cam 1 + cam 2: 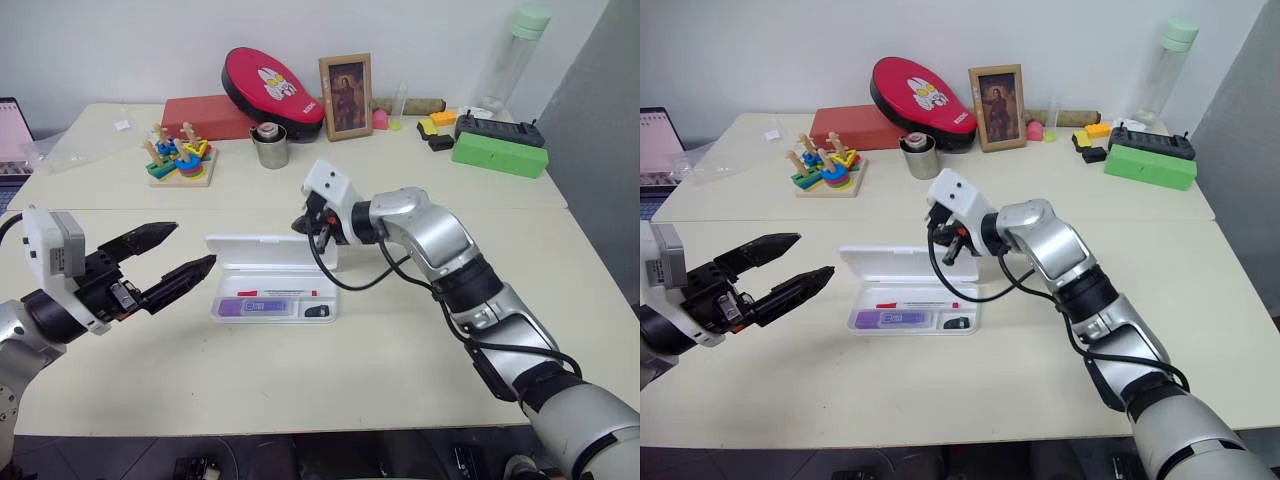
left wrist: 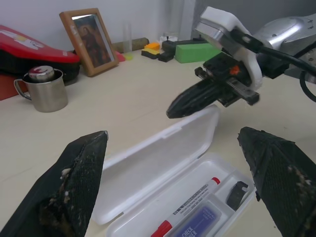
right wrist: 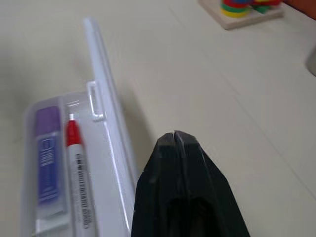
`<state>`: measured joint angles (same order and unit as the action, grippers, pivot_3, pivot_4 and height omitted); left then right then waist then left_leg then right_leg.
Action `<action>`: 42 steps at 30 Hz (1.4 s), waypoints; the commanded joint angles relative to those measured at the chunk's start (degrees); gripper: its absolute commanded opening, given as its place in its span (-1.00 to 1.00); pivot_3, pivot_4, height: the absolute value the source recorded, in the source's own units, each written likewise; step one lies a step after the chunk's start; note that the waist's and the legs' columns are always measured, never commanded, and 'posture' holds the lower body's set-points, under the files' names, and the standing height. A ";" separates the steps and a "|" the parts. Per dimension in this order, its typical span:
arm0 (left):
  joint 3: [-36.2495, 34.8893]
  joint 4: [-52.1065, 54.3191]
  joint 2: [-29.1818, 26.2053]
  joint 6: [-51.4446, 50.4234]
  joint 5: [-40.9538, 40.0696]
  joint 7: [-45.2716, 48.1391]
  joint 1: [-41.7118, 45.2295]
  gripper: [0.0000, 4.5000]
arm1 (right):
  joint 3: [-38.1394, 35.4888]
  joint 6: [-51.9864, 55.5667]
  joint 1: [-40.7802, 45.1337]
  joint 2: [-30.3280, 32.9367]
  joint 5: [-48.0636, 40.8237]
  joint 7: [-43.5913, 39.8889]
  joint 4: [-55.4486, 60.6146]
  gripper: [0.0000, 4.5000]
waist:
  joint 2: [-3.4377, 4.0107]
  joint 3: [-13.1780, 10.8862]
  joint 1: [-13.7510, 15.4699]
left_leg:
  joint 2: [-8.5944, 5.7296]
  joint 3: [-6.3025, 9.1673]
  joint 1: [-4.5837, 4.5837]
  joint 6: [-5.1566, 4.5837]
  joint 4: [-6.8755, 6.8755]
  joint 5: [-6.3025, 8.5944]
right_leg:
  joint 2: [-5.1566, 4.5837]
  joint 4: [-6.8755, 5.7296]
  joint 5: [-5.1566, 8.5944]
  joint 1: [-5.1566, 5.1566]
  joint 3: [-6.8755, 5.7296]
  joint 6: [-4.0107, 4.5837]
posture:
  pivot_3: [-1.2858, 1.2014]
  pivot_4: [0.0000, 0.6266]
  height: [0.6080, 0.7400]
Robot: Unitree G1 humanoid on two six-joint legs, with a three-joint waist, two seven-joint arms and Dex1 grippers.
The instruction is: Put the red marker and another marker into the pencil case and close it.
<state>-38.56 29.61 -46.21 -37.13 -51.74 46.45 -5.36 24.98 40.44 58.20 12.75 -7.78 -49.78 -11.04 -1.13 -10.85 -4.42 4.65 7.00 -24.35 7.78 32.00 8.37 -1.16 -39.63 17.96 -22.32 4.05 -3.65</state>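
The white pencil case (image 1: 265, 252) lies open mid-table, its lid (image 2: 163, 148) tilted up and back. In its tray the red marker (image 1: 280, 292) lies lengthwise, and the purple marker (image 1: 262, 306) lies beside it on the near side. A small dark piece (image 2: 238, 193) sits at the tray's right end. My right gripper (image 1: 303, 222) is shut on nothing and hovers just behind and above the lid's right end. My left gripper (image 1: 193, 244) stands open and empty to the left of the case, pointing at it.
At the back stand a ring-stacking toy (image 1: 180, 158), a metal cup (image 1: 268, 146), a red oval case (image 1: 272, 92), a picture frame (image 1: 346, 96), a green box (image 1: 500, 155) and a tall bottle (image 1: 512, 60). A laptop (image 1: 12, 130) is at the far left.
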 commanded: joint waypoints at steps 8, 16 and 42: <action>2.42 3.59 -1.51 0.72 0.52 1.90 -2.53 1.00 | 13.43 -7.25 -7.68 8.79 6.50 -9.87 14.00 -0.98 | -0.02 0.01 -0.16 | 0.01 0.00 0.02 0.00 0.01 0.00 | 0.00 -0.01 0.01 -0.01 0.01 -0.01 | 0.03 -0.52 1.00; 6.26 4.10 -1.47 1.10 1.70 1.52 -1.86 1.00 | 14.68 -7.35 -10.33 7.77 9.77 -9.38 11.05 -0.98 | -0.07 0.05 -0.32 | 0.02 -0.03 0.28 0.00 0.00 0.00 | 0.01 -0.02 0.01 0.15 0.04 -0.02 | 0.03 -0.52 1.00; 5.56 -25.23 -1.13 13.11 24.72 -10.11 4.16 1.00 | -29.47 -1.40 -29.62 16.99 -9.95 4.88 15.68 0.98 | -0.05 0.03 1.04 | 0.02 -0.16 0.23 0.00 -0.05 0.00 | 0.00 0.13 0.14 0.12 0.13 -0.25 | 0.03 -0.52 1.00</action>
<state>-30.35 4.24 -45.83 -25.50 -26.68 35.22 -2.09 -2.80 38.40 27.60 28.97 -15.66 -45.02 1.17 -1.18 -10.82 -3.39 4.67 6.84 -24.11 7.78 31.95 8.37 -1.15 -39.48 18.10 -22.19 4.19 -3.91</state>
